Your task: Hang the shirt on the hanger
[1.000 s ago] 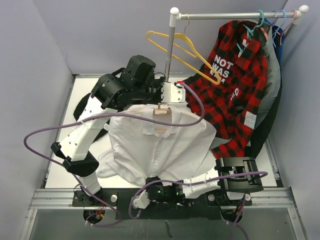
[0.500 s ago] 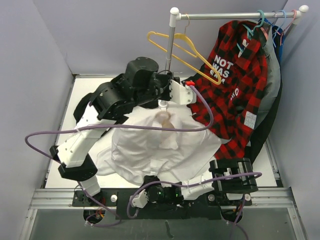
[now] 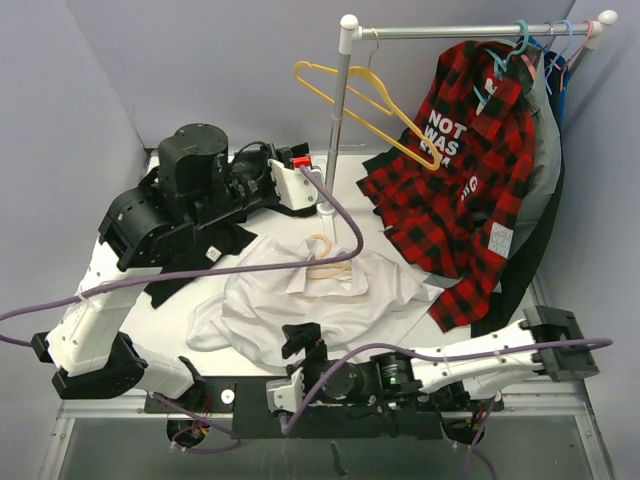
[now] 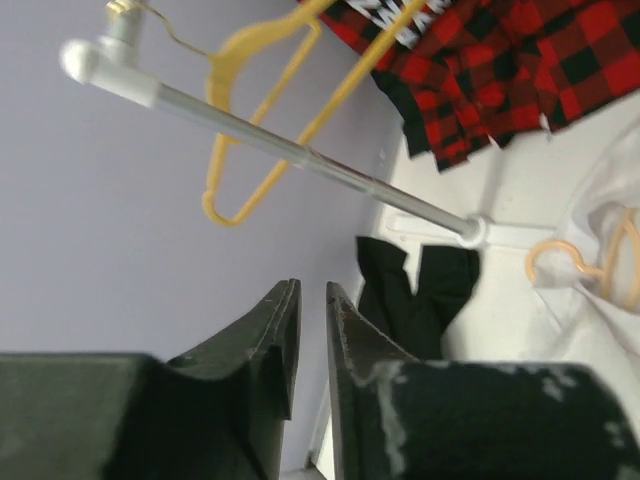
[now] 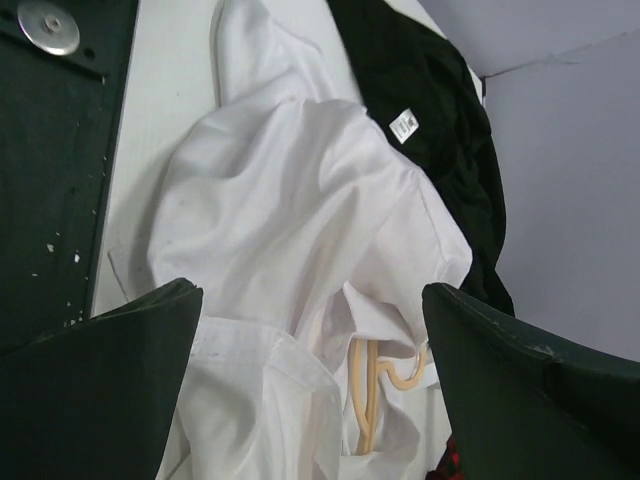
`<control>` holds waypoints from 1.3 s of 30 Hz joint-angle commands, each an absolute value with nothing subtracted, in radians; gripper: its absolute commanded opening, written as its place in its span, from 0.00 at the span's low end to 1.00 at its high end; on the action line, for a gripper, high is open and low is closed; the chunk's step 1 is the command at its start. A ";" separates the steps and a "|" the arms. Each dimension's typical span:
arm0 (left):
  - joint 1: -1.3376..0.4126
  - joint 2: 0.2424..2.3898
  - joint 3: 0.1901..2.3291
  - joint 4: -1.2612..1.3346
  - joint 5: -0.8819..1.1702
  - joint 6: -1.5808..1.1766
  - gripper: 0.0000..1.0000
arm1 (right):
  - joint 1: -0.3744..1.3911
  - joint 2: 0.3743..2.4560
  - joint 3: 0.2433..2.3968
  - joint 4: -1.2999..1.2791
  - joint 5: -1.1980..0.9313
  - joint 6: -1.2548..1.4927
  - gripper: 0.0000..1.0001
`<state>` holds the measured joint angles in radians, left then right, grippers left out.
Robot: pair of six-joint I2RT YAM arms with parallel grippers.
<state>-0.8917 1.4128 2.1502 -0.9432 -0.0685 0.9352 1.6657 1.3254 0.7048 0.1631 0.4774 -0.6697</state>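
The white shirt (image 3: 310,300) lies crumpled on the table with the pale tan hanger (image 3: 327,262) inside its collar, hook poking out. My left gripper (image 3: 315,195) hovers behind the shirt high up beside the rack's upright. In the left wrist view this gripper (image 4: 311,292) has a narrow gap with nothing in it, and the hanger's hook (image 4: 560,262) lies off to the right. My right gripper (image 3: 300,338) is low at the shirt's near edge. In the right wrist view it (image 5: 310,292) stands wide open above the shirt (image 5: 270,200) and hanger (image 5: 365,400), holding nothing.
A clothes rack (image 3: 340,110) stands at the back, carrying a yellow hanger (image 3: 370,100), a red-and-black plaid shirt (image 3: 470,170) and teal hangers (image 3: 520,40). A black garment (image 3: 200,250) lies left of the shirt. Purple cables loop over the table.
The left gripper let go of the hanger's hook and pulled back left. Shirt and hanger dropped onto the table. The right gripper opened wide and its arm stretched low along the front.
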 commanded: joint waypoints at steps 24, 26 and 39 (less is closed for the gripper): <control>-0.388 2.233 2.277 -1.108 0.791 0.677 0.62 | 1.320 0.790 0.801 -0.271 0.452 -0.118 0.98; -0.401 2.196 2.147 -0.950 0.789 0.691 0.63 | 1.195 0.805 0.793 -0.242 0.305 -0.093 0.98; -0.445 2.349 2.111 -0.811 0.616 0.759 0.58 | 0.830 0.968 0.756 -0.011 0.019 -0.006 0.98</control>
<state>-0.4522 2.3024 2.0823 -0.8940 0.6495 0.7200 0.8558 0.9627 0.7589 -0.1562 0.1017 -0.0509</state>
